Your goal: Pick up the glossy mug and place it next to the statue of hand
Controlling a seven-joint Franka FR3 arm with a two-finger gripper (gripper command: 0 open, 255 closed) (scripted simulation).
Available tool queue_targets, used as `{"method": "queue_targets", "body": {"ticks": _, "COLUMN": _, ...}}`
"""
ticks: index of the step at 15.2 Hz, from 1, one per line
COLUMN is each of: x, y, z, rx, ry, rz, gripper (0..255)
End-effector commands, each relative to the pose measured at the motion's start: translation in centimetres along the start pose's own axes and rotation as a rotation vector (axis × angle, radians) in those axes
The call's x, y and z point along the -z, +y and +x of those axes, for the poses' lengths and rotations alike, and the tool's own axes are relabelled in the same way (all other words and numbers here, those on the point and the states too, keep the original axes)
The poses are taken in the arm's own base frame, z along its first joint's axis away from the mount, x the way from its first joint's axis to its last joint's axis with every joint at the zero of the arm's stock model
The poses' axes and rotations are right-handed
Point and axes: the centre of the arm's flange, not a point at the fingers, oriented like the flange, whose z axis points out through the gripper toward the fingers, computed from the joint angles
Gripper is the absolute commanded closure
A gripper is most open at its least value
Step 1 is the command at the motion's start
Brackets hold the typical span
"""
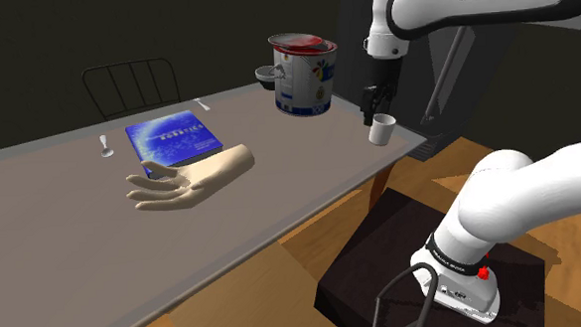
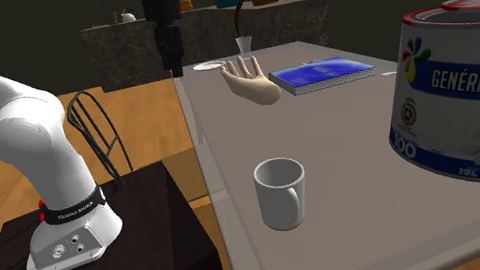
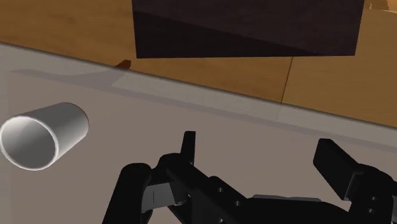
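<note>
White mug (image 1: 380, 131) stands upright, alone, near the corner of the grey table (image 1: 309, 182), on the side by the dark stand (image 1: 381, 249).
Gripper (image 1: 374, 112) hangs higher than the mug and well off to its side, not touching it; fingers (image 3: 188, 149) spread apart, nothing between them. In the wrist view the mug (image 3: 41, 135) sits off to one side of the fingers. Paint can (image 1: 303, 76) is near the mug. Hand statue (image 1: 185, 181) lies palm up, well apart along the table, with a blue book (image 1: 175, 137) just beside it.

Table (image 1: 309, 177) bare between mug (image 1: 381, 130) and hand statue (image 1: 185, 181), paint can (image 1: 303, 76) nearby
</note>
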Motion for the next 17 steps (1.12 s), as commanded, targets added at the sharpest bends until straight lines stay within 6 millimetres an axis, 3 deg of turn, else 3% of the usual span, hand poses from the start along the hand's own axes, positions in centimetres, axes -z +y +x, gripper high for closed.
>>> {"method": "queue_targets", "body": {"ticks": 1, "x": -1.4, "y": 2.1, "z": 0.8, "rx": -0.002, "ry": 0.006, "rz": -0.006, "gripper": 0}}
{"method": "queue_targets", "body": {"ticks": 17, "x": -10.4, "y": 19.3, "z": 7.1, "rx": -0.024, "ry": 0.042, "rz": -0.045, "gripper": 0}}
